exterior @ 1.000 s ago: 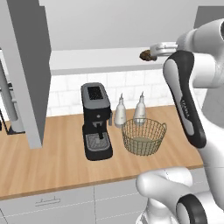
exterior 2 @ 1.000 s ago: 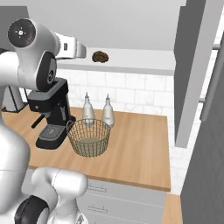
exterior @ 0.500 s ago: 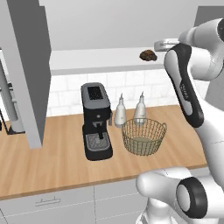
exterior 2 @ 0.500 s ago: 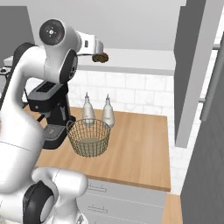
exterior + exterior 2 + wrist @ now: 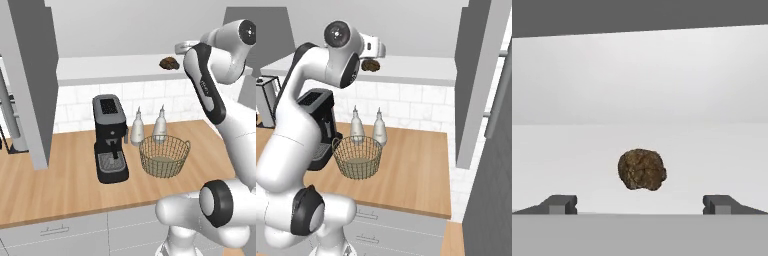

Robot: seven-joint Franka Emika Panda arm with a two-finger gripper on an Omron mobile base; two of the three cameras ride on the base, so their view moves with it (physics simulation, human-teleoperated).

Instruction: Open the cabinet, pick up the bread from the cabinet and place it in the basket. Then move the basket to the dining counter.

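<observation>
We have the cabinet open and our claw spread wide, level with the white shelf, so the bread sits centred ahead. The basket waits below on the table.

We see the arm raised high with its elbow bent, the forearm reaching forward at upper height; the gripper points level ahead, its two fingertips spread wide, holding nothing
</observation>
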